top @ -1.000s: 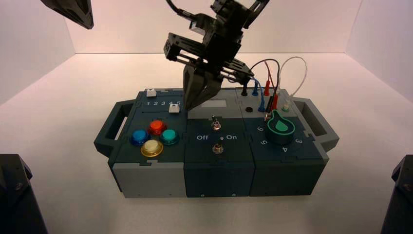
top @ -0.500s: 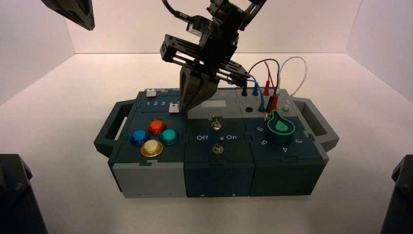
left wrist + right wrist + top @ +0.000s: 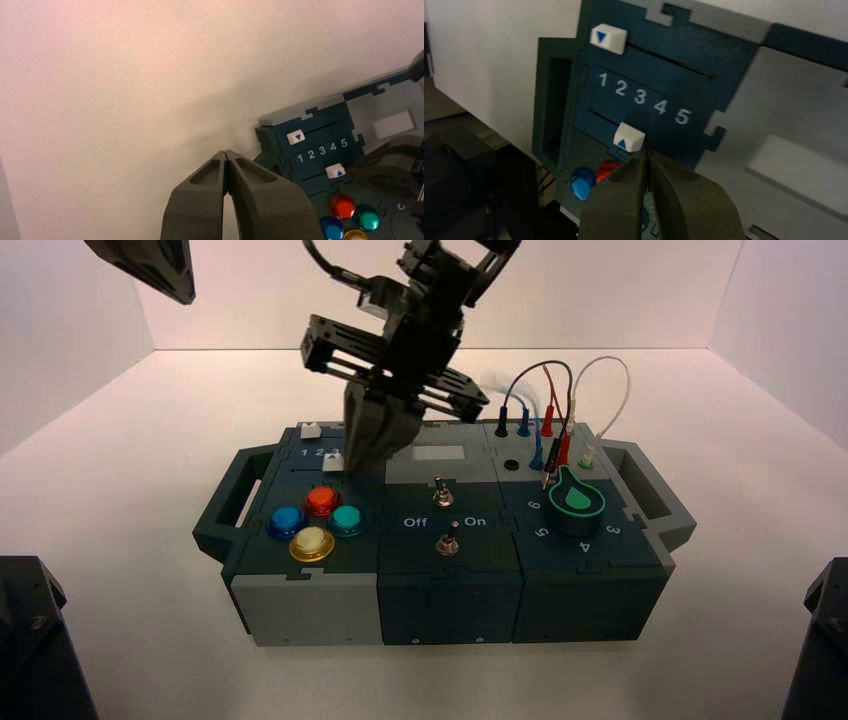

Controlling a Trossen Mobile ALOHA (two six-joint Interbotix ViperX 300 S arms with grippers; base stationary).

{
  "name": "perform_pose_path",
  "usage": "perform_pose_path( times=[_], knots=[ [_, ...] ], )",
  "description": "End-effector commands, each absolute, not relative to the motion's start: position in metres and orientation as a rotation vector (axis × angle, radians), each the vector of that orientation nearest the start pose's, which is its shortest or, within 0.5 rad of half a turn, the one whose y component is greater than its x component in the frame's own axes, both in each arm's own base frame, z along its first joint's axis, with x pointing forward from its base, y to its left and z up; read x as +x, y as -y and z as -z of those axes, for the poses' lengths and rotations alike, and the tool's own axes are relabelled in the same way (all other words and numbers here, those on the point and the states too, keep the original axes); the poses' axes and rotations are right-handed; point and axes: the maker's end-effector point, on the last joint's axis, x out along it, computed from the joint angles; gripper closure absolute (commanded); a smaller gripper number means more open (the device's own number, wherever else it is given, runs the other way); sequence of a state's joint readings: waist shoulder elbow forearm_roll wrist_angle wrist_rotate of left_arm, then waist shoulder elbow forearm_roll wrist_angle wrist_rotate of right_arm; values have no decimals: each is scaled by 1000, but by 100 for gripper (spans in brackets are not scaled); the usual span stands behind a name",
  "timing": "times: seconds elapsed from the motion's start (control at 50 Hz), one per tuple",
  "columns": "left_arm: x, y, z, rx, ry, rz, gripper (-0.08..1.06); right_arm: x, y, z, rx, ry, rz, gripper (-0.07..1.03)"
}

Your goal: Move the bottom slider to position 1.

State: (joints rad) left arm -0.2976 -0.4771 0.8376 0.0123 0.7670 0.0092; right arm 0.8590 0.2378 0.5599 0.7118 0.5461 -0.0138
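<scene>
The bottom slider point(image 3: 629, 136) is a small white knob with a blue arrow on its dark track. It sits about under the 3 of the row "1 2 3 4 5". The printed 1 point(image 3: 603, 79) is at the row's end nearest the box's left handle. My right gripper point(image 3: 648, 152) is shut, and its fingertips rest against the side of the knob that faces the 5. In the high view the right gripper point(image 3: 355, 465) stands over the box's back left corner, with the knob point(image 3: 335, 458) at its tips. My left gripper point(image 3: 227, 152) is shut and empty, parked high at the far left point(image 3: 150, 265).
A top slider point(image 3: 609, 38) sits at the 1 end of its own track. Red, blue, teal and yellow buttons point(image 3: 322, 500) lie in front of the sliders. Two toggle switches point(image 3: 441, 495) stand mid-box. A green dial point(image 3: 576, 498) and looped wires point(image 3: 560, 410) are at the right.
My right gripper has moved left along the back of the box, and the bottom slider knob has slid with it from near the 5 toward the lower numerals. The left arm has not moved.
</scene>
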Motion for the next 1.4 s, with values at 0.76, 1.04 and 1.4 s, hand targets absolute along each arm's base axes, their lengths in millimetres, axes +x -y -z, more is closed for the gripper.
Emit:
perform_pose_path(
  times=[0.76, 1.04, 1.4],
  knots=[
    [263, 80, -160, 193, -1098, 274, 101, 222, -361, -37, 141, -1495, -653, 98],
    [263, 80, -160, 194, -1100, 274, 101, 225, -367, -38, 139, -1497, -662, 98],
    [262, 79, -160, 195, -1101, 273, 101, 225, -373, -37, 133, -1509, -674, 98]
  ],
)
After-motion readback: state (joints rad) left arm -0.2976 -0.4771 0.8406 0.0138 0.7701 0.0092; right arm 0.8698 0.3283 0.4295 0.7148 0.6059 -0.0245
